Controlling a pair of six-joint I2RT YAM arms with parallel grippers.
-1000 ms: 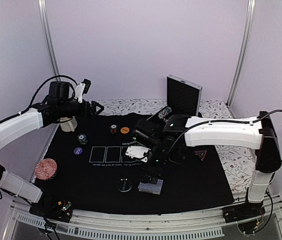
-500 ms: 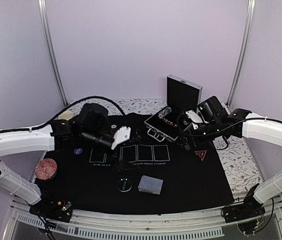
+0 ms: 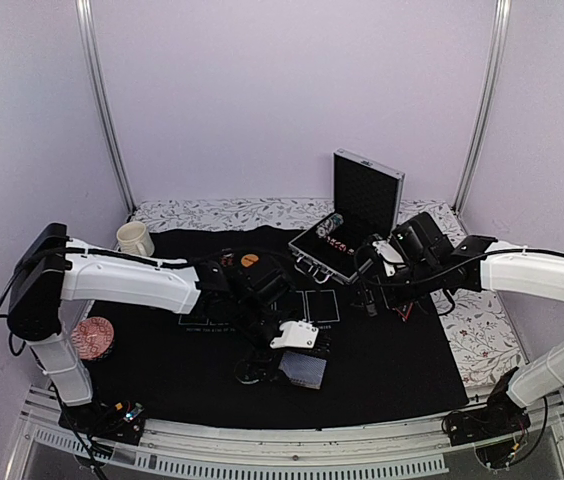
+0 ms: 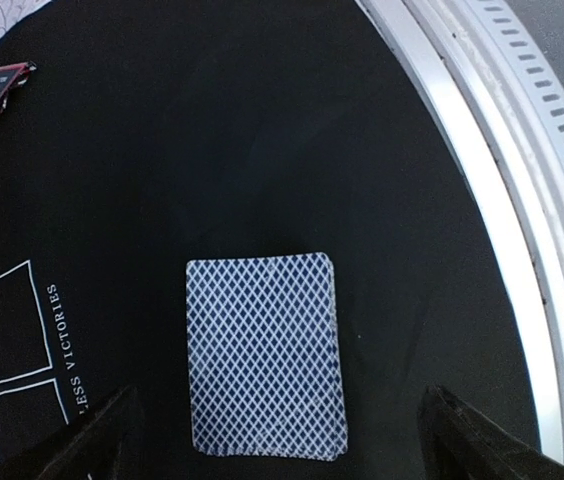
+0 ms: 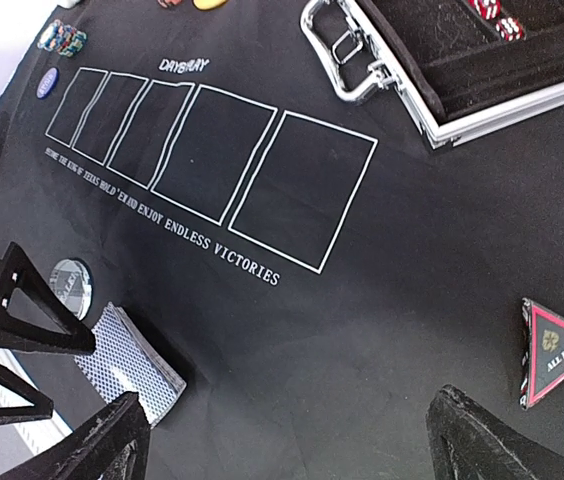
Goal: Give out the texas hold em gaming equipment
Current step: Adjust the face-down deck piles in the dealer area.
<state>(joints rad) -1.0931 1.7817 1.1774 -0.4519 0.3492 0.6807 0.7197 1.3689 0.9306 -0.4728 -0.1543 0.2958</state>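
On the black felt mat [image 4: 162, 150], the grey-blue diamond-backed card stack [image 4: 264, 355] is lying lengthwise at twelve o'clock from the nearer left gripper [image 4: 280, 430], whose jaws are standing wide.

Soft, even light comes from above. The black mat [image 3: 392, 370] looks very dark and shows only faint shadows. In the left wrist view the card deck [image 4: 262, 355] is sharp, a dim shadow near it, and the pale metal rail [image 4: 522, 200] curves from lens distortion.

We count one card deck [image 4: 262, 355] under the left claw [image 4: 280, 430], one triangle marker [image 5: 554, 350], several discs [image 5: 69, 283], five printed boxes [image 5: 212, 150], one mug [image 3: 135, 238], one case [image 3: 367, 190]
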